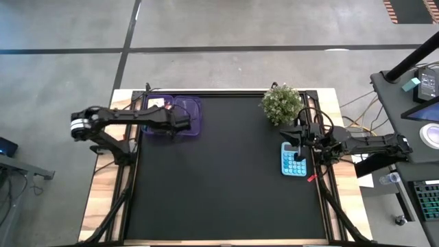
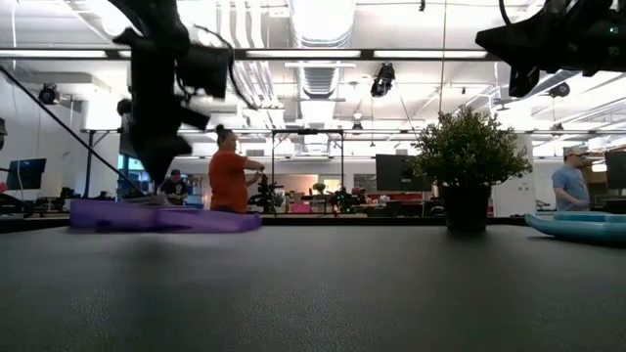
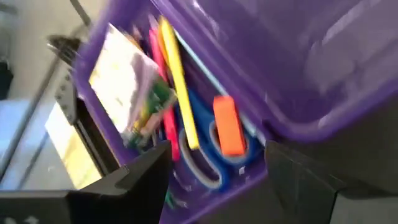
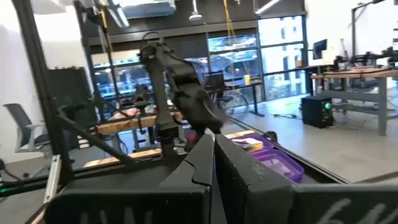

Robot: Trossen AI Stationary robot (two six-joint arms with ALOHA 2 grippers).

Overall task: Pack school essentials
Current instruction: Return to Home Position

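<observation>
A translucent purple case (image 1: 173,118) lies open at the table's far left, also seen in the low view (image 2: 161,217). In the left wrist view its tray (image 3: 311,93) holds the yellow-green crayon box (image 3: 134,93), a yellow pen (image 3: 180,87), a pink pen (image 3: 163,106), blue-handled scissors (image 3: 205,155) and a red eraser (image 3: 229,124). My left gripper (image 3: 214,168) hovers open just above the tray's end (image 1: 184,125). My right gripper (image 4: 214,155) is shut and raised over a blue calculator (image 1: 293,159) at the right edge.
A bushy potted plant (image 1: 281,103) stands at the far right, just beyond the calculator (image 2: 582,225). A small red thing (image 1: 310,178) lies by the right edge. The black mat's middle and near half are bare. People stand in the room behind the table.
</observation>
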